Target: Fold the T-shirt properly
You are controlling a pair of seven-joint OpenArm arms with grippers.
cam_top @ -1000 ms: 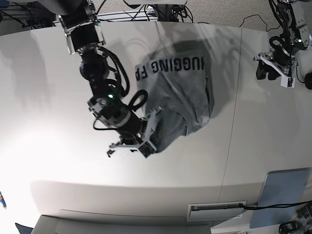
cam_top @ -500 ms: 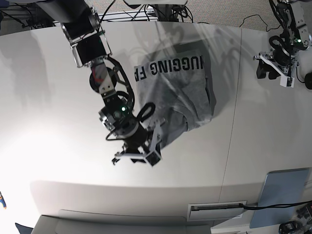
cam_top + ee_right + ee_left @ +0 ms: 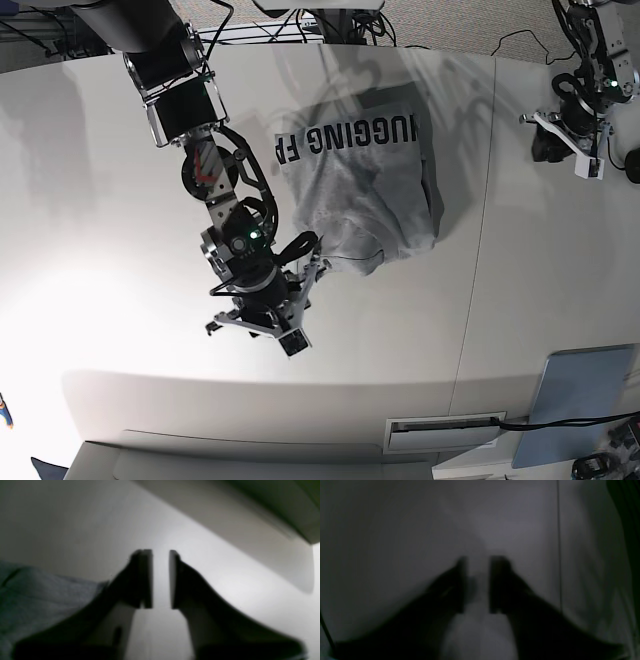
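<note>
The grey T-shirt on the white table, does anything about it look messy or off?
Yes. The heather-grey cotton T-shirt lies bunched rather than flat: its near edge is rolled under in thick uneven folds, and the black block lettering sits skewed near the far edge. Neither gripper holds it.

The right arm (image 3: 215,170) is a chain of black, rounded joint housings with black cables looping in arcs alongside. A boxy black upper segment carries pale silver edge plates, a red marking shows on one link, and a small green light glows on the wrist housing. The right gripper (image 3: 262,335) has a whitish bracket frame with dark fingers. The left gripper (image 3: 568,135) is likewise black with white plates, though its details are blurred in the dim wrist view.
</note>
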